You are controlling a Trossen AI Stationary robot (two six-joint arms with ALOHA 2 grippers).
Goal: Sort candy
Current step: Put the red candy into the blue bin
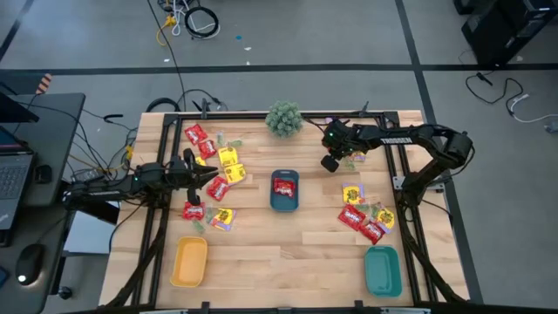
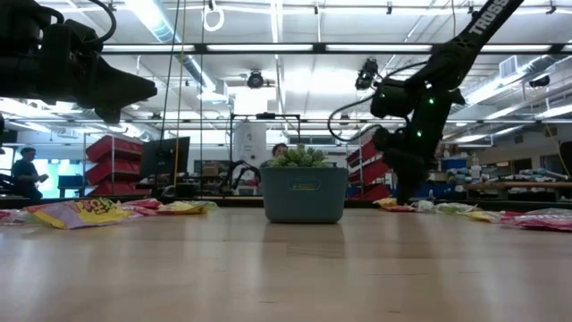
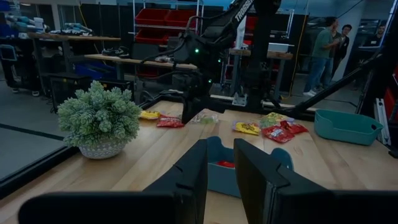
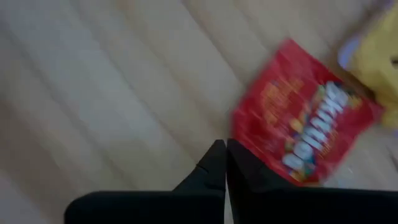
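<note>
Blue tray: we see a blue oblong tray [image 1: 285, 191] at the centre of the desk [image 1: 288, 253], with one red packet [image 1: 283, 187] lying inside it.
Yellow tray: a yellow tray [image 1: 189, 262] sits toward 7 o'clock on the desk; we make out nothing in it.
Teal tray: a teal tray [image 1: 383, 269] sits toward 5 o'clock; we make out nothing in it either.
Candy, 9 o'clock side: we count a cluster of red and yellow packets [image 1: 217, 169] spread on the wood between 9 and 11 o'clock, beside the left arm.
Candy, 3 o'clock side: a smaller group of red and yellow packets [image 1: 362, 215] lies between 3 and 4 o'clock, above the teal tray.
Plant: a spiky green plant ball [image 1: 284, 119] stands at 12 o'clock, near the desk's far edge.
Left gripper: the left gripper [image 1: 209, 175] hangs over the 9 o'clock cluster, its fingers a narrow gap apart, and we see nothing between them.
Right gripper: the right gripper [image 1: 330, 162] hangs at about 1 o'clock; its wrist view shows the fingers pressed together with nothing held, a red packet [image 4: 303, 130] lying on the wood just beyond the tips.
Surface: we see a pale wooden desk top inside a dark frame.
Room: a workshop with red bin racks [image 3: 165, 18], benches, and people standing [image 3: 323, 46] in the background.
</note>
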